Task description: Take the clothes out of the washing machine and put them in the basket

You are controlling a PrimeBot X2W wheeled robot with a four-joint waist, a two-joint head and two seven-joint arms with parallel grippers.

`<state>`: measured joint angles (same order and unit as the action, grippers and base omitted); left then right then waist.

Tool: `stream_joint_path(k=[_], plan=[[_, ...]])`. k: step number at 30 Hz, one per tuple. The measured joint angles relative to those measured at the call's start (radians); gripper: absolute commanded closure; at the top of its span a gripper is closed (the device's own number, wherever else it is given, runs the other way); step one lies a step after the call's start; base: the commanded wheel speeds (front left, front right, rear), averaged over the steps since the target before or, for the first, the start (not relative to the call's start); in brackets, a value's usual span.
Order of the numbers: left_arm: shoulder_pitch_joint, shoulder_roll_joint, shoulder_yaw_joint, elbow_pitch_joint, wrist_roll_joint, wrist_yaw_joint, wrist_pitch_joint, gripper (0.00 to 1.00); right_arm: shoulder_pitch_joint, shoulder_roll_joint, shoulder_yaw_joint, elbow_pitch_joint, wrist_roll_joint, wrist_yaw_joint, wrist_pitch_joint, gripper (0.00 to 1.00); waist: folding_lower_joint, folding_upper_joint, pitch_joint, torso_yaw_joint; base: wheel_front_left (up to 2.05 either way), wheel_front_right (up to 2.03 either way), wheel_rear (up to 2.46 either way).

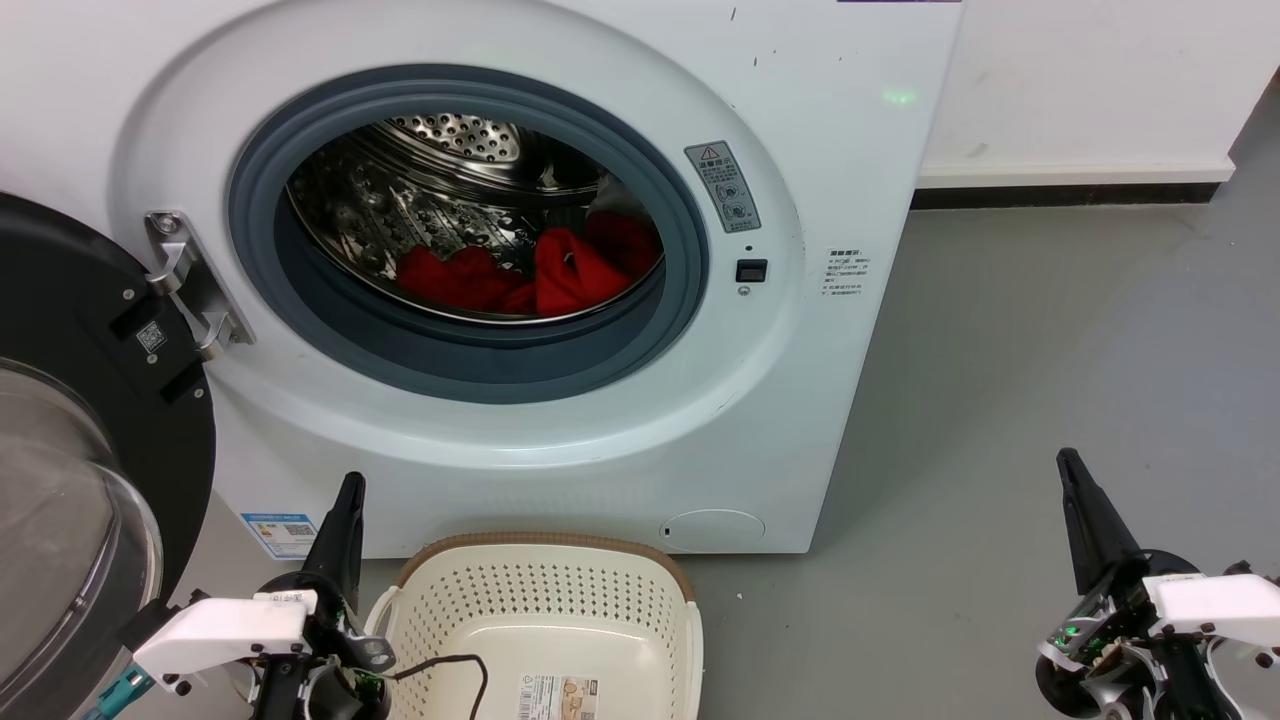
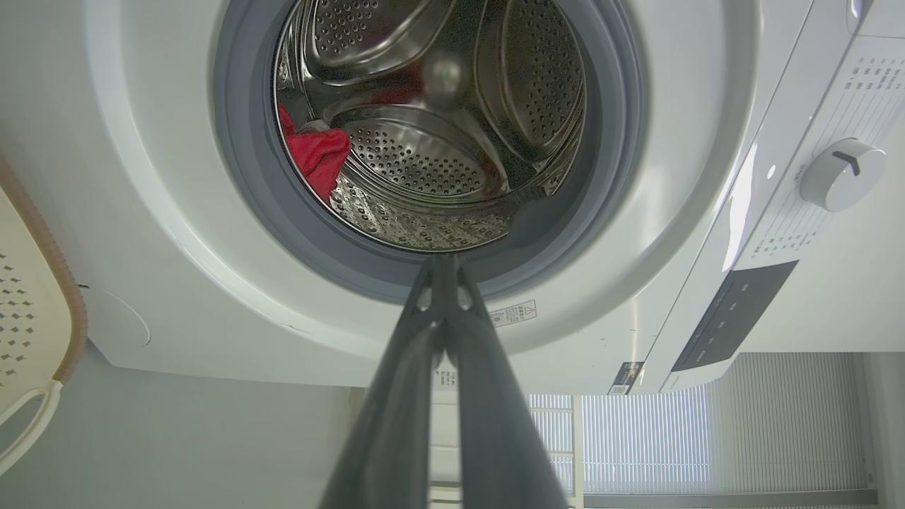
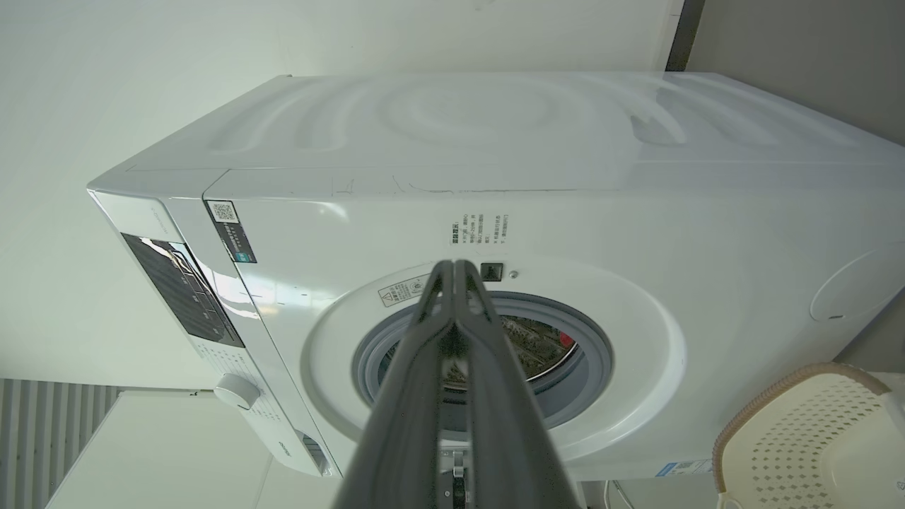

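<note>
The clothes lie low in the drum of the washing machine, the red heap stretched left to right. The basket stands mouth-up on the floor before it, long axis perhaps sideways. The left end effector and the right end effector are closed, empty.

The left gripper has two long dark grey fingers tapering to a narrow tip, with small cut-outs just behind that tip. At their base sits a white angular housing dotted with small dark screws. A thin black cable loops out beside it and a teal plug shows behind it. The right gripper matches, with a white housing and a green light in the black mechanism at the finger base
</note>
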<state>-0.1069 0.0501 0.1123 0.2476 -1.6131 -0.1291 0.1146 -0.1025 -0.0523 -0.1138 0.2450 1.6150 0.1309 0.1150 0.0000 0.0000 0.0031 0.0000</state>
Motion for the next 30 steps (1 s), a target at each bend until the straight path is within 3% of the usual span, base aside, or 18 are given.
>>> stream_joint_path(k=[30], plan=[[0.000,0.000,0.000,0.000,0.000,0.000,0.000,1.00,0.000,0.000,0.000,0.000,0.000,0.000,0.000,1.00,0.0000,0.0000,0.000,0.000,0.00,0.00,0.00]])
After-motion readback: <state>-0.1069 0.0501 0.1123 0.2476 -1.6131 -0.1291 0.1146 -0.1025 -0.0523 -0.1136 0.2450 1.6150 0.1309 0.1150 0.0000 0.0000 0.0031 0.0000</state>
